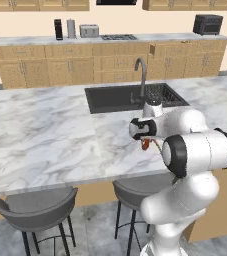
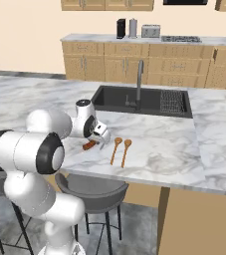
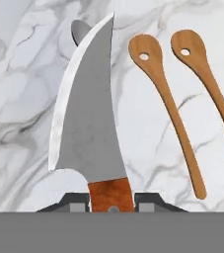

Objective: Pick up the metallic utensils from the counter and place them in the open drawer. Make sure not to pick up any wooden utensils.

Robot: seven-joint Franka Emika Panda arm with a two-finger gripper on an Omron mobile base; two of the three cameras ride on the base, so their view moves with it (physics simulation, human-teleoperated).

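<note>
Gripper (image 3: pixel 112 203) clenched on knife (image 3: pixel 89 123) by its reddish handle, low over worktop (image 3: pixel 15 99). Grey spoon (image 3: pixel 80 30) under the blade near its tip, mostly hidden, perhaps touching. Two wooden spoons (image 3: pixel 168 106) just right, apart. Sink (image 2: pixel 115 97) beyond.

Rendered home kitchen, marble island counter (image 1: pixel 40 135) with black sink (image 1: pixel 115 97) and curved steel tap (image 1: pixel 141 75), light-wood cabinets (image 1: pixel 70 67) along back wall, stove (image 1: pixel 118 37), toaster (image 1: pixel 89 31), microwave-like oven (image 1: pixel 208 24), grey bar stools (image 1: pixel 35 207) tucked under counter.
</note>
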